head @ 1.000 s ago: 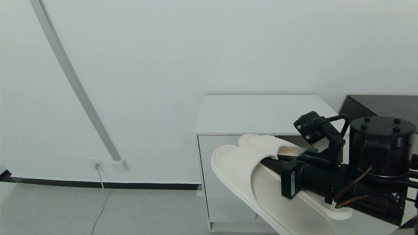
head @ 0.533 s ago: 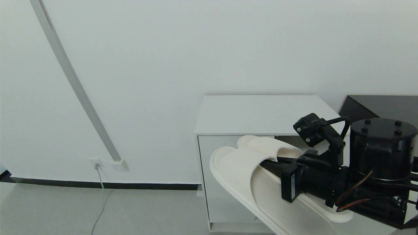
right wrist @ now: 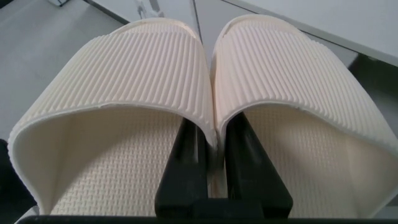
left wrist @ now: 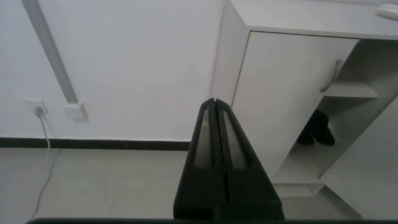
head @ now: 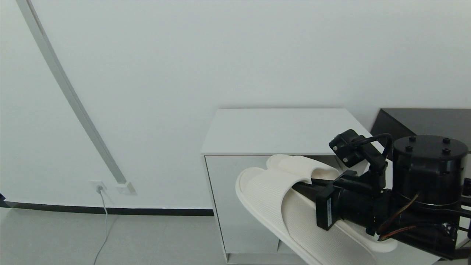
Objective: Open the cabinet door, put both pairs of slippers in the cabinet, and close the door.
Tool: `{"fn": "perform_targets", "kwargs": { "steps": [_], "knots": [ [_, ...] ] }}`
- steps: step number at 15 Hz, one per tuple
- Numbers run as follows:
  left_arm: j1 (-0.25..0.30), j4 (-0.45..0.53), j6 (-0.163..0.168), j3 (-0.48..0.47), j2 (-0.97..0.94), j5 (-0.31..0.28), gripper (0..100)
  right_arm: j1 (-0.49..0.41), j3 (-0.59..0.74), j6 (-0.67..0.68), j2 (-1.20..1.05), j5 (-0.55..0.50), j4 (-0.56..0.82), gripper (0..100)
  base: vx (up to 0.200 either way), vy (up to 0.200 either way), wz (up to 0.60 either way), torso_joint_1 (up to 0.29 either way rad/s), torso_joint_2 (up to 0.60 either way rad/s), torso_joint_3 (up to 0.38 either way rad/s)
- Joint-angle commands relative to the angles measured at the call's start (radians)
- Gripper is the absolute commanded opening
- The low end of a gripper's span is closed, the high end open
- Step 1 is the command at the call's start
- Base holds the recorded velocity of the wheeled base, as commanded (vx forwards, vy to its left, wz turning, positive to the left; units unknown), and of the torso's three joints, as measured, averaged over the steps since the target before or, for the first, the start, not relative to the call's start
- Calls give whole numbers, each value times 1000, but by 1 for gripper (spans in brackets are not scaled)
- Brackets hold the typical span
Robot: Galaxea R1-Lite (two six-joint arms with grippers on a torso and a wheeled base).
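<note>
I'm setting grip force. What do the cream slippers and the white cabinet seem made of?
The cream ribbed slippers look like soft foam or rubber, matte: moulded ridges, textured footbeds. The white box-shaped cabinet is probably laminated board, smooth satin: flat panels, crisp edges.

Nothing in view carries lettering, numbers or signs that can be read. The one printed thing is a small pale sticker (head: 328,212) on the black housing (head: 351,207) just behind the right gripper (right wrist: 214,163), beside the slippers (head: 266,193). Its print is too small to make out.
</note>
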Motion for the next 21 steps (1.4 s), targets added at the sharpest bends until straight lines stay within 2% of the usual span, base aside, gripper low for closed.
{"fn": "perform_targets", "kwargs": {
  "steps": [1, 10, 18, 21],
  "knots": [
    [0, 0, 0, 0, 0, 0, 0, 0, 1, 0, 3, -1, -1, 0, 0, -200, 0, 2, 12, 2],
    [1, 0, 0, 0, 0, 0, 0, 0, 5, 0, -6, -22, -1, 0, 0, -200, 0, 2, 2, 5],
    [0, 0, 0, 0, 0, 0, 0, 2, 19, -6, -5, -18, -5, 0, 0, 0, 0, 0, 0, 0],
    [0, 0, -3, 0, 0, 6, 0, 0, 51, -26, 8, -19, -70, 0, 0, 0, 0, 0, 0, 0]
  ]
}}
